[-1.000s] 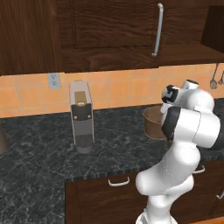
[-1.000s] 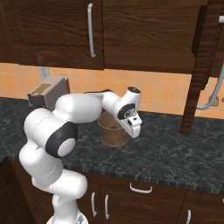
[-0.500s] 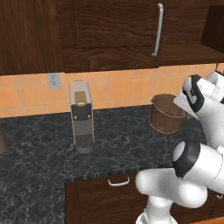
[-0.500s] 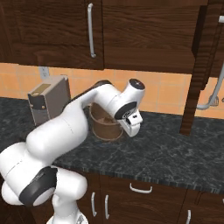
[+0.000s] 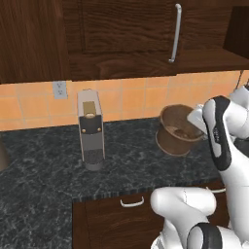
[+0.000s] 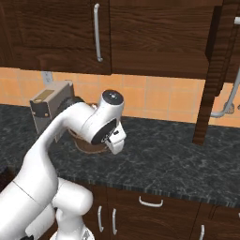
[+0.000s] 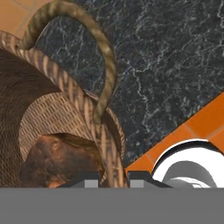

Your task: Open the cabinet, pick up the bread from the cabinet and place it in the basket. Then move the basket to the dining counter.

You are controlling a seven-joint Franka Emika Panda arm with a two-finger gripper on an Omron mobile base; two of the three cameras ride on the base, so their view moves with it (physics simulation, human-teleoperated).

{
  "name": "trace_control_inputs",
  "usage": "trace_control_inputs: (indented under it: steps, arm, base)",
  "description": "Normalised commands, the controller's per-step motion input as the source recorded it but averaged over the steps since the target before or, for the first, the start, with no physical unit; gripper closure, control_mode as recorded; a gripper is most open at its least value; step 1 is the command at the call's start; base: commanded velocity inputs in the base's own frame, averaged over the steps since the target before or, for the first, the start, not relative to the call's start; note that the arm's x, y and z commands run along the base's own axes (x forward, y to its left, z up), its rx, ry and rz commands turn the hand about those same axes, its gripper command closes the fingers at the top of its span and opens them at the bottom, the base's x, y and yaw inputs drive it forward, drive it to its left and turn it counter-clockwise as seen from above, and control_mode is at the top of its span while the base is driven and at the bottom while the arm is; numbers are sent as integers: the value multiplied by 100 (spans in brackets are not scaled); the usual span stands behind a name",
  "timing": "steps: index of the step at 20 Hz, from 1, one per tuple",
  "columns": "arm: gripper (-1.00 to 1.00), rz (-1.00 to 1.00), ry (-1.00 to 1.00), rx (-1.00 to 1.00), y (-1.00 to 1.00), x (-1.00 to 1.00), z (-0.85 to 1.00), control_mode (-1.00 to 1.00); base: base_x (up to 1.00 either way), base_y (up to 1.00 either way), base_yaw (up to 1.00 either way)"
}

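The basket (image 5: 177, 130) is sitting on the dark speckled bench (image 5: 48, 180), toward its far right in the left base view, close to the orange tiled backsplash (image 5: 131, 97). It is tilting: its open mouth is facing up and leaning toward the right, so its long axis is running from the narrower base at lower left to the rim at upper right. The bread (image 7: 59, 159) is lying at the bottom inside the basket, seen in the hand view as a golden-brown lump against the woven wall (image 7: 39, 118). The tool (image 7: 113, 177) is pinching the basket's rim, one dark fingertip (image 7: 89, 177) sitting inside the weave and the other outside, jaws narrow on the wall, just below the looping handle (image 7: 103, 57). A grey coffee machine (image 5: 90, 129) is standing upright well to the left of the basket. Above, the cabinet (image 5: 126, 29) is showing a shut panelled door with a vertical silver handle (image 5: 174, 33); in the right base view a door (image 6: 218, 70) farther right is standing open edge-on
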Motion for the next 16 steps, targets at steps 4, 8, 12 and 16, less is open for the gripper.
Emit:
trace_control_inputs:
  steps: [4,8,12,16]
  arm:
    - [100,3,13,-25,71,-10,19,-100]
    - [100,0,26,-20,41,0,21,-100]
    - [100,0,15,10,3,0,0,-100]
    - [100,0,17,25,-2,0,0,-100]
  base:
    - [0,0,0]
    - [0,0,0]
    - [0,0,0]
    - [0,0,0]
